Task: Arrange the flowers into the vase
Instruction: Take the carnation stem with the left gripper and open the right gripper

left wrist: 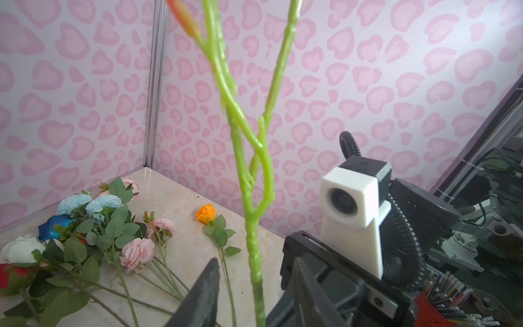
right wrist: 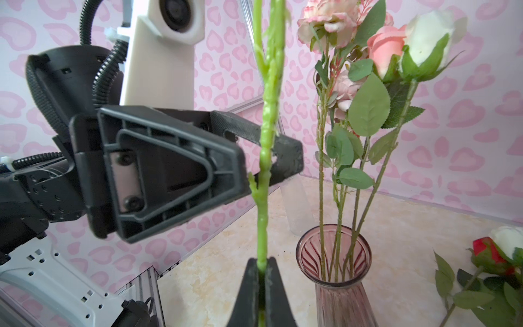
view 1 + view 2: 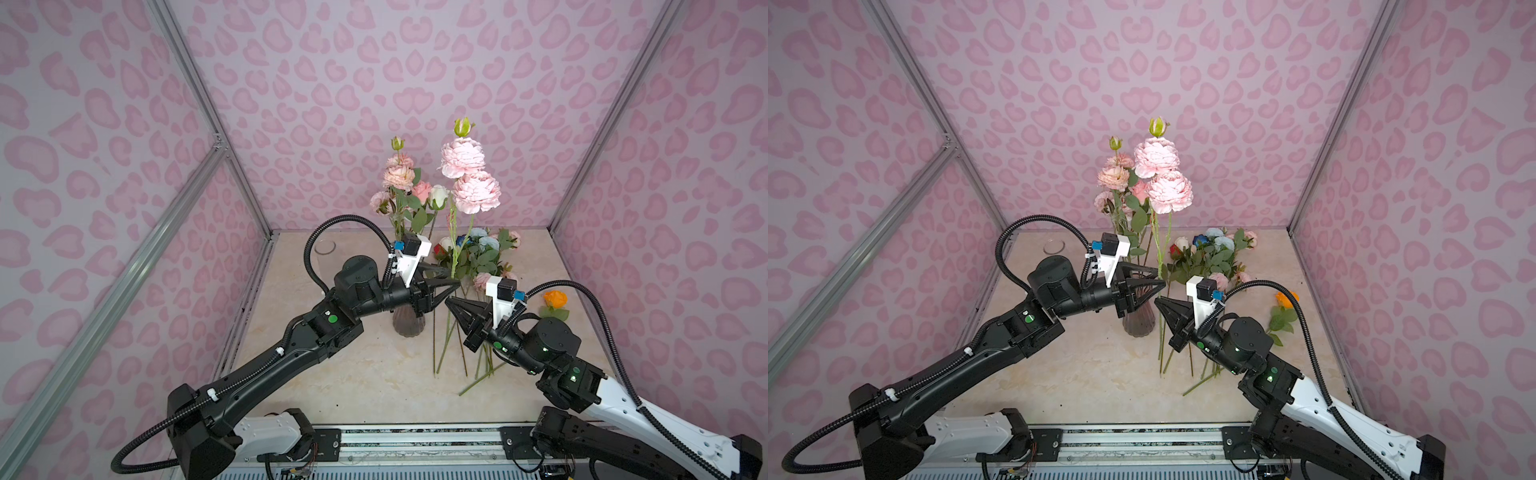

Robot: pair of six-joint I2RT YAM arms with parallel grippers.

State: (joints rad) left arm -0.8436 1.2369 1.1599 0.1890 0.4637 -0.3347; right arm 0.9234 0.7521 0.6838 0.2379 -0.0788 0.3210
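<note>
Right wrist view: right fingers point(image 2: 249, 288) are pinching the flower stem point(image 2: 261, 220), left fingers point(image 2: 226, 175) are straddling it, open.

**Two grippers meet on one stem**

The left arm point(image 3: 257, 370) reaches forward and bends inward. The left gripper point(image 3: 455, 278) points to the right, its jaws parted on either side of a flower stem point(image 2: 261, 226), with a gap on each side in the left wrist view. The right arm point(image 3: 623, 407) stretches in from the right. The right gripper point(image 3: 449, 300) points up and left, just below the left one, its jaws pinched on the same stem.
</note>
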